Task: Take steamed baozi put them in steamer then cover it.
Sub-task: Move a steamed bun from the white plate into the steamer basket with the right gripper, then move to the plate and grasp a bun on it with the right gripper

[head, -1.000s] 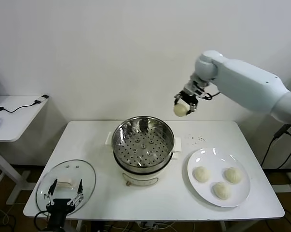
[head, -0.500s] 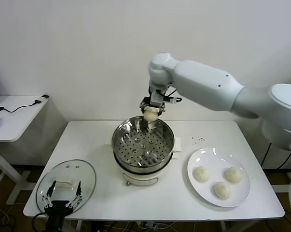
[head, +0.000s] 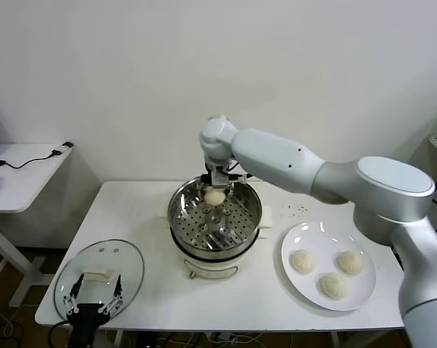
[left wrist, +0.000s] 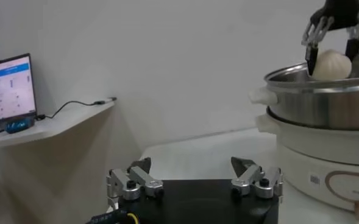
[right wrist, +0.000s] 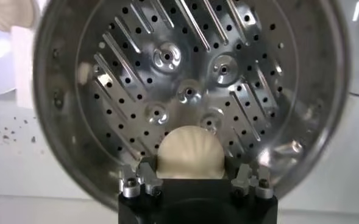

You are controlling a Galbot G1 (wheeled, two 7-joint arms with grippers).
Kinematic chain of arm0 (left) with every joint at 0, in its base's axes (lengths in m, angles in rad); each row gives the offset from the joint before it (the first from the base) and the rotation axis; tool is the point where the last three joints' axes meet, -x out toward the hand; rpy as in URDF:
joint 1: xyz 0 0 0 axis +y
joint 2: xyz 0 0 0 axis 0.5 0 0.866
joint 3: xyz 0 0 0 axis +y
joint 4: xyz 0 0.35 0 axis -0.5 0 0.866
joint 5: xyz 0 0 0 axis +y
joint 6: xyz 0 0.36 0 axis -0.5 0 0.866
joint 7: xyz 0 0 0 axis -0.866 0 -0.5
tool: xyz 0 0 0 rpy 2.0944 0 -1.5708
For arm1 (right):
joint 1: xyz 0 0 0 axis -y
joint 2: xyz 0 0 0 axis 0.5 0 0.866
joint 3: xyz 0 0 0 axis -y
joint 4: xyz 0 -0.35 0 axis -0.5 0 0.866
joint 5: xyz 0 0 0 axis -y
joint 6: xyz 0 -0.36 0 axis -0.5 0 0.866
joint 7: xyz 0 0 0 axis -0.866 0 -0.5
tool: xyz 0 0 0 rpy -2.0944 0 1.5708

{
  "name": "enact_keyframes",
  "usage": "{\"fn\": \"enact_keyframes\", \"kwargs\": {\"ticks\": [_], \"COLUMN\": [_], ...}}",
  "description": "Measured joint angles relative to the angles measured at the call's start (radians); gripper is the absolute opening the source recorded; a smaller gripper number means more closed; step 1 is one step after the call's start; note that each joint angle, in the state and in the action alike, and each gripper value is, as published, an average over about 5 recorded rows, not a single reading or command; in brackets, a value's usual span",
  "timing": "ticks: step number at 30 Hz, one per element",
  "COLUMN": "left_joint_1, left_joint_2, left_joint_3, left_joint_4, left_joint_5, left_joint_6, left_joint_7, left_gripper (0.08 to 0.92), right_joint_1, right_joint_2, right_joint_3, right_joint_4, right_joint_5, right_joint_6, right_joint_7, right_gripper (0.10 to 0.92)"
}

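Observation:
The steamer (head: 176, 217) stands mid-table, its perforated tray (right wrist: 185, 61) bare. My right gripper (head: 214, 194) hangs over the far part of the pot at rim height, shut on one baozi (head: 214, 196). In the right wrist view that baozi (right wrist: 190, 152) fills the gap between the fingers, above the tray. Three more baozi (head: 302, 261) lie on the white plate (head: 305, 235) to the right. The glass cover (head: 109, 257) rests flat at the front left of the table. My left gripper (head: 93, 296) waits open at the cover's near edge.
A small side table (head: 22, 174) with a cable stands to the left, with a lit screen (left wrist: 8, 88) on it. Dark specks (head: 296, 209) dot the tabletop behind the plate. The wall is close behind the steamer.
My right arm has swung left from above the table's back right to over the steamer and lowered the baozi to rim height. The left gripper has stayed put.

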Motion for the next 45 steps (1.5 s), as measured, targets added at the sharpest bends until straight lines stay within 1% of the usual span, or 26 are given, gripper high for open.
{"fn": "enact_keyframes", "kwargs": {"ticks": [5, 10, 15, 21, 27, 32, 39, 45], "left_joint_1": [-0.003, -0.007, -0.006, -0.004, 0.001, 0.0, 0.001, 0.002], "left_joint_2": [0.004, 0.004, 0.005, 0.005, 0.005, 0.002, -0.01, -0.012], "left_joint_3": [-0.001, -0.001, -0.002, -0.001, 0.002, 0.012, 0.03, 0.047], "left_joint_4": [0.008, 0.011, 0.01, 0.004, -0.004, -0.011, -0.03, -0.041], "left_joint_5": [-0.005, -0.012, -0.015, -0.018, -0.018, -0.018, -0.021, -0.019], "left_joint_6": [0.0, 0.006, 0.01, 0.014, 0.016, 0.02, 0.037, 0.045], "left_joint_7": [-0.008, -0.021, -0.028, -0.034, -0.036, -0.041, -0.063, -0.07], "left_gripper": [0.823, 0.823, 0.823, 0.823, 0.823, 0.823, 0.823, 0.823], "right_joint_1": [-0.031, -0.043, -0.038, 0.006, 0.095, 0.195, 0.306, 0.305], "right_joint_2": [0.017, 0.022, 0.015, -0.022, -0.109, -0.236, -0.461, -0.649], "right_joint_3": [0.015, 0.028, 0.038, 0.038, 0.01, -0.066, -0.202, -0.248], "right_joint_4": [-0.025, -0.039, -0.034, 0.011, 0.09, 0.183, 0.347, 0.441], "right_joint_5": [-0.037, -0.051, -0.042, 0.026, 0.173, 0.349, 0.621, 0.831], "right_joint_6": [0.005, 0.009, 0.013, 0.002, -0.052, -0.185, -0.501, -0.751], "right_joint_7": [0.006, 0.005, -0.009, -0.039, -0.06, -0.039, 0.031, 0.068], "right_gripper": [0.712, 0.8, 0.822, 0.823, 0.823, 0.823, 0.823, 0.823]}}
